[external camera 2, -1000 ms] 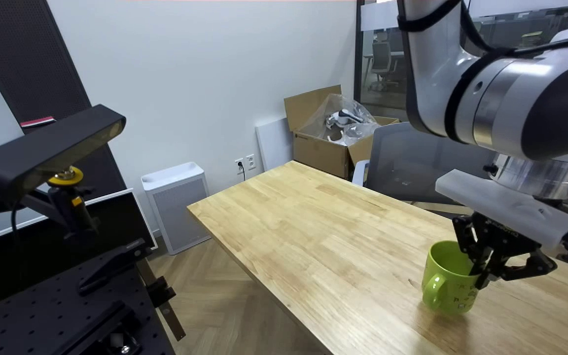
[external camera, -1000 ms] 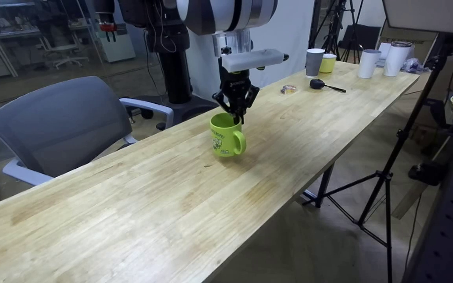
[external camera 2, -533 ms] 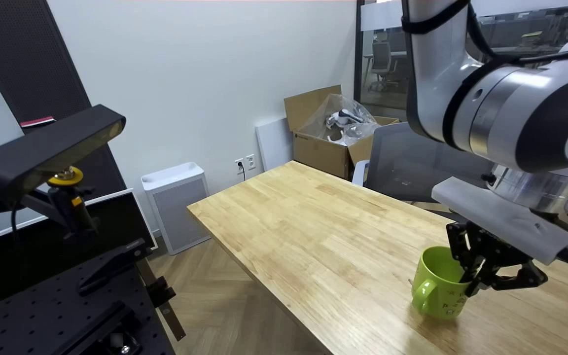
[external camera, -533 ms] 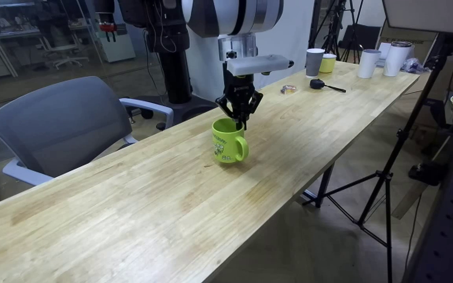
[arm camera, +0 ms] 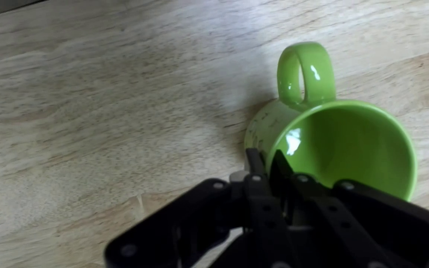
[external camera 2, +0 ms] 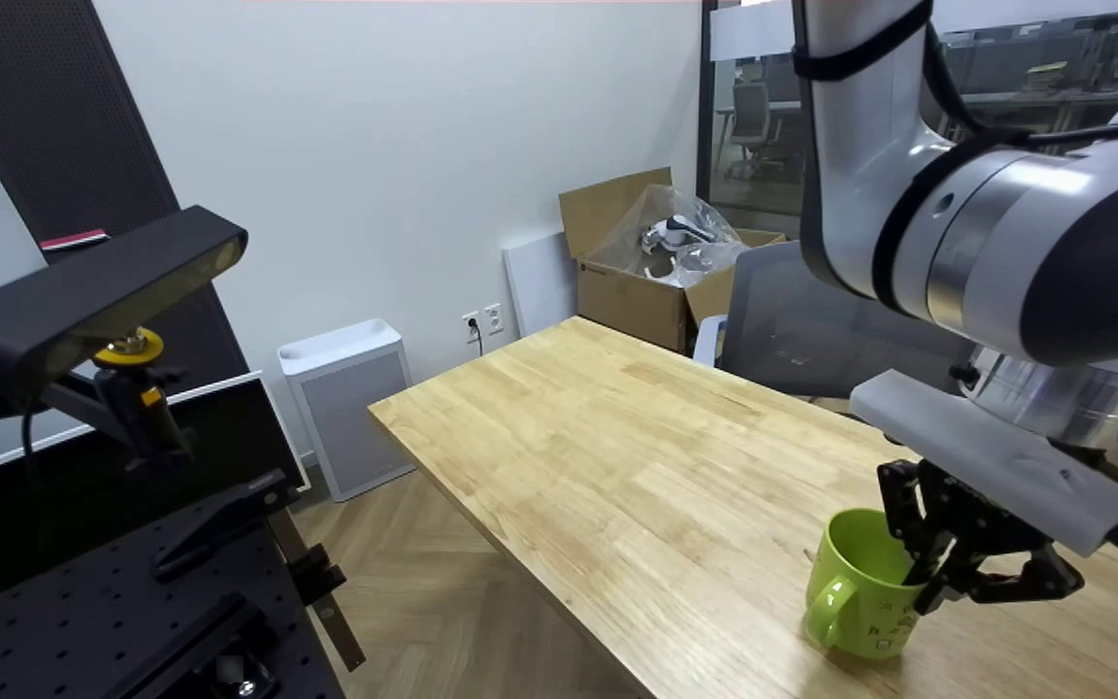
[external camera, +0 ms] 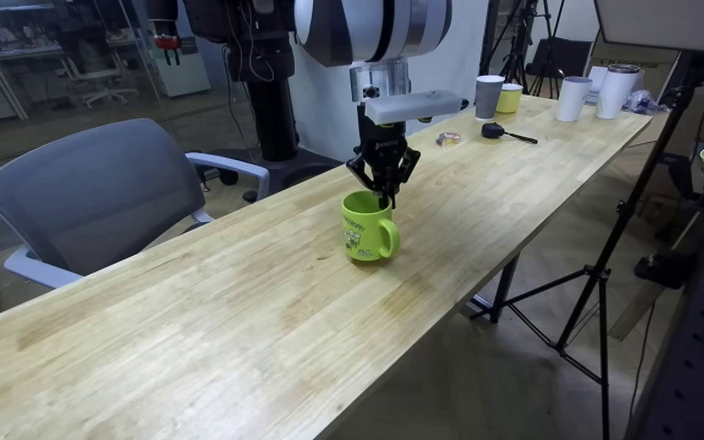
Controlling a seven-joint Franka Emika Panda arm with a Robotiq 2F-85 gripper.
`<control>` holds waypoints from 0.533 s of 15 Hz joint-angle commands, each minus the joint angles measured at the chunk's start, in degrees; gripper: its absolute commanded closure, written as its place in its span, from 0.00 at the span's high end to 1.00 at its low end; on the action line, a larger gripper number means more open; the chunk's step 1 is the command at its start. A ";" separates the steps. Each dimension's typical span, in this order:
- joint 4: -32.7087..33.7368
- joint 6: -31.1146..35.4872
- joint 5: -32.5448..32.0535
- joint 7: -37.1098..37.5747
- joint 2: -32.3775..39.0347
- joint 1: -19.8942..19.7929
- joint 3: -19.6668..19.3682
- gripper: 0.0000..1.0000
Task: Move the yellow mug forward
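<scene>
The yellow mug (external camera: pixel 365 235) is bright lime-yellow and glossy, with a printed pattern and a loop handle. It is upright at the wooden table (external camera: pixel 254 305), its base at or just above the surface; I cannot tell which. It shows in both exterior views (external camera 2: pixel 865 612) and large in the wrist view (arm camera: pixel 352 145), its handle at the top there. My gripper (external camera: pixel 388 203) points down, one finger inside the mug and one outside. In the wrist view the gripper (arm camera: pixel 266 158) is closed on the mug's wall near the rim. The finger ends are partly hidden in an exterior view (external camera 2: pixel 923 587).
Farther along the table stand a grey cup (external camera: pixel 487 98), a small yellow cup (external camera: pixel 509 99) and two white cups (external camera: pixel 573 99). A black strapped object (external camera: pixel 494 130) and a small wrapped item (external camera: pixel 448 139) lie nearer. A grey chair (external camera: pixel 101 195) stands along one long edge.
The mug and gripper have moved together across the table, toward the camera in an exterior view. The mug stands lower in both exterior views. The grip on the wall looks the same.
</scene>
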 commanded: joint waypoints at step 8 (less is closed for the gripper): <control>-2.74 -0.69 -2.27 1.24 -1.66 1.63 -2.39 0.02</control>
